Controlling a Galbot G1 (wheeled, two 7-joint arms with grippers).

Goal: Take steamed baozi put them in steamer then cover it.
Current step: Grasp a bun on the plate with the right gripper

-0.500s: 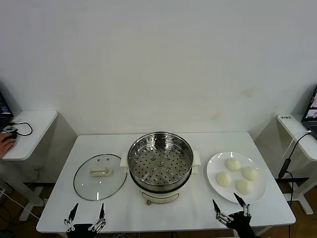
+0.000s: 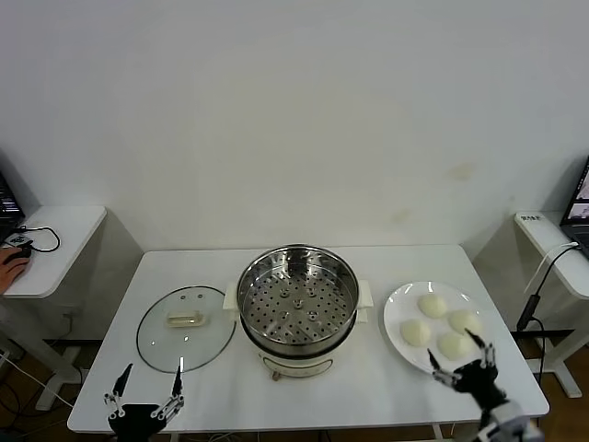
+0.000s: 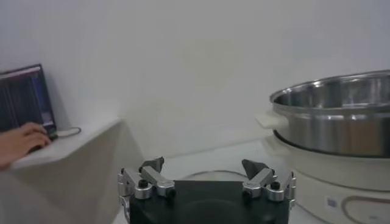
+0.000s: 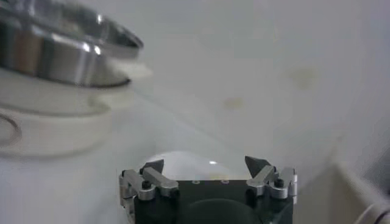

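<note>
A white table (image 2: pixel 386 387) carries everything. The steamer (image 2: pixel 297 308) stands at its middle, uncovered, its perforated tray bare. The cover (image 2: pixel 186 329) lies flat on the tabletop toward the left edge, just beside the steamer, handle up. Toward the right edge sits a white plate (image 2: pixel 396 318) with four baozi (image 2: pixel 416 332) clustered on it. The right gripper (image 2: pixel 463 361) hangs over the near rim of that plate, by the front right corner, its fingers spread wide with nothing between them, close to the nearest bun but not touching it. The left gripper (image 2: pixel 145 386) waits at the front edge below the cover, fingers likewise spread wide and holding nothing. A hand (image 2: pixel 11 259) rests on a side desk off to the left.
</note>
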